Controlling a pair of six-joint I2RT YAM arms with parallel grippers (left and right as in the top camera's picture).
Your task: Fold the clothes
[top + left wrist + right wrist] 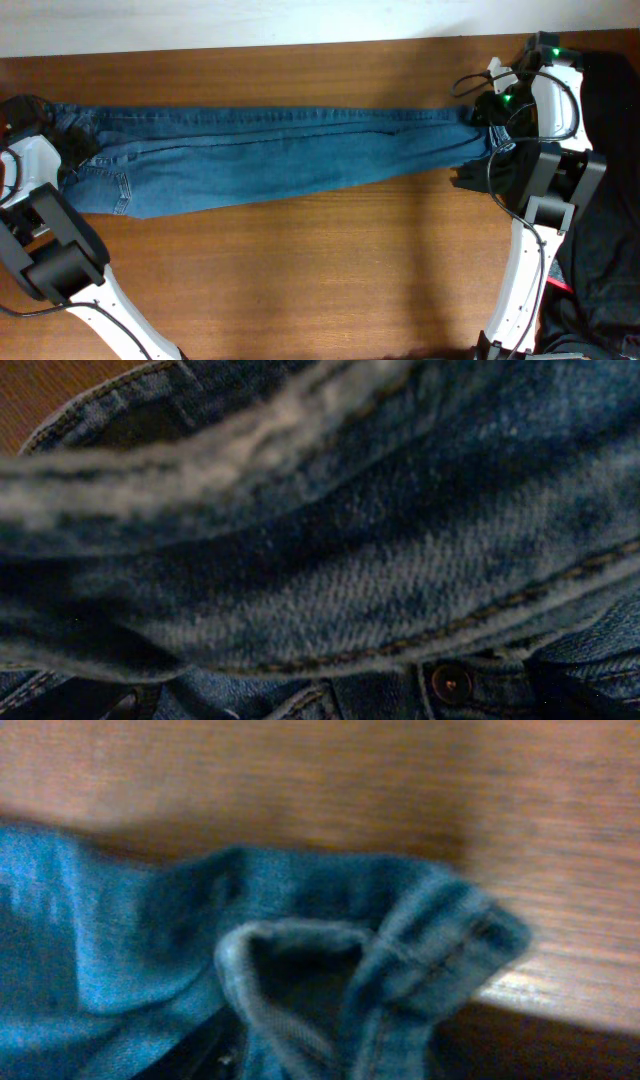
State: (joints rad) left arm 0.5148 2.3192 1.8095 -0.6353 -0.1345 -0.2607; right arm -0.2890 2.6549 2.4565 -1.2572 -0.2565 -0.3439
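Note:
The clothes (280, 155), a pair of blue jeans, lie stretched across the table with the waist at the left and the leg hems at the right. My left gripper (75, 150) is at the waistband; its wrist view is filled with denim (350, 560) and a metal button (452, 682), and its fingers are hidden. At the leg ends is my right gripper (487, 130). A bunched, curled hem (400, 950) sits right at its jaws, but its fingers do not show clearly.
The brown wooden table (300, 280) runs wide in front of the jeans. A dark cloth (610, 230) hangs at the right edge beside the right arm. The table's far edge lies just behind the jeans.

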